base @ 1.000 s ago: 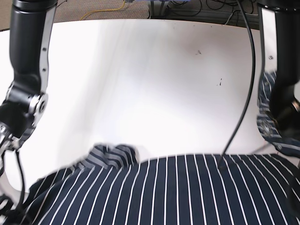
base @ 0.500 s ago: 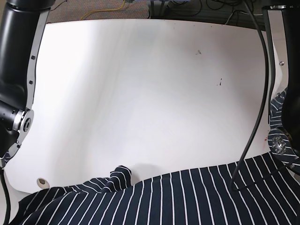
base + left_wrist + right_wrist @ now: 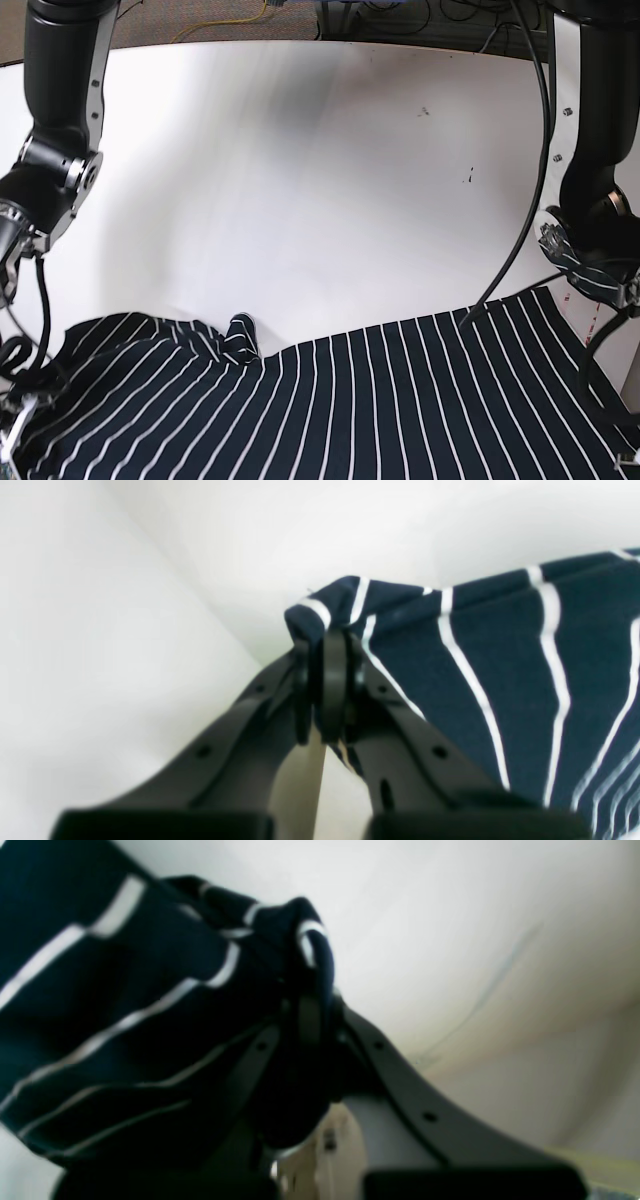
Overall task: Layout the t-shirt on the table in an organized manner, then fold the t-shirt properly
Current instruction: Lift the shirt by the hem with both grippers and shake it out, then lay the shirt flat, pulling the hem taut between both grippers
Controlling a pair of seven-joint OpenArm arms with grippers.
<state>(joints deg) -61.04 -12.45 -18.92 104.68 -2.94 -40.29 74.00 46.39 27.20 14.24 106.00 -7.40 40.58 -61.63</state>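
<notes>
A: Count, please.

B: I list one t-shirt (image 3: 380, 400), one table (image 3: 300, 170), two grippers. The shirt hangs between both grippers above the near part of the table in the base view, a small bunched fold (image 3: 240, 335) at its far hem.

A: Grips?

B: My left gripper (image 3: 332, 680) is clamped on a corner of the shirt. My right gripper (image 3: 310, 1015) is pinched closed on another bunched edge.

A: Room?

B: I see bare white tabletop beyond the far hem to the far edge; two small dark specks (image 3: 424, 112).
</notes>
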